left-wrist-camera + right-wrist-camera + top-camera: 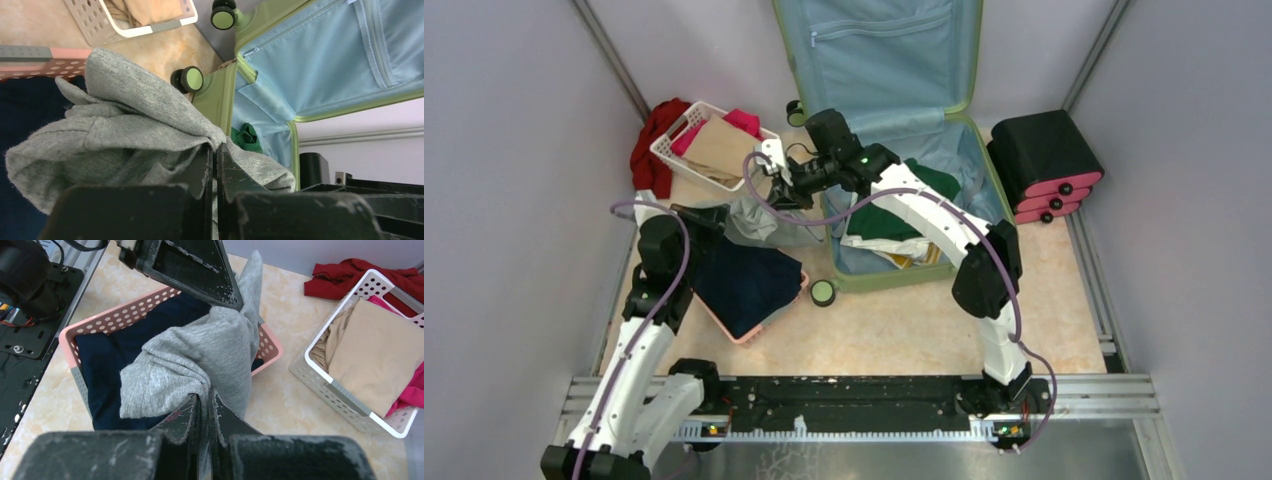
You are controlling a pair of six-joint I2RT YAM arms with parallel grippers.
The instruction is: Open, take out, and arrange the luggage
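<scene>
Luggage (894, 60) lies open far-centre, lid up; the shell looks stiff, so no need to lift it. Left claw (215, 150) and right claw (206, 397) are both pinched shut on one grey top (200, 350) above the pink basket (75, 332). I'd guess it's light and floppy, so grab the edges. Bunched folds hide its shape.

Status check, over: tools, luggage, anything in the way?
Left tool, right tool: both shut on grey garment, near pink basket. Luggage open, green clothes inside. No obstruction seen.
</scene>
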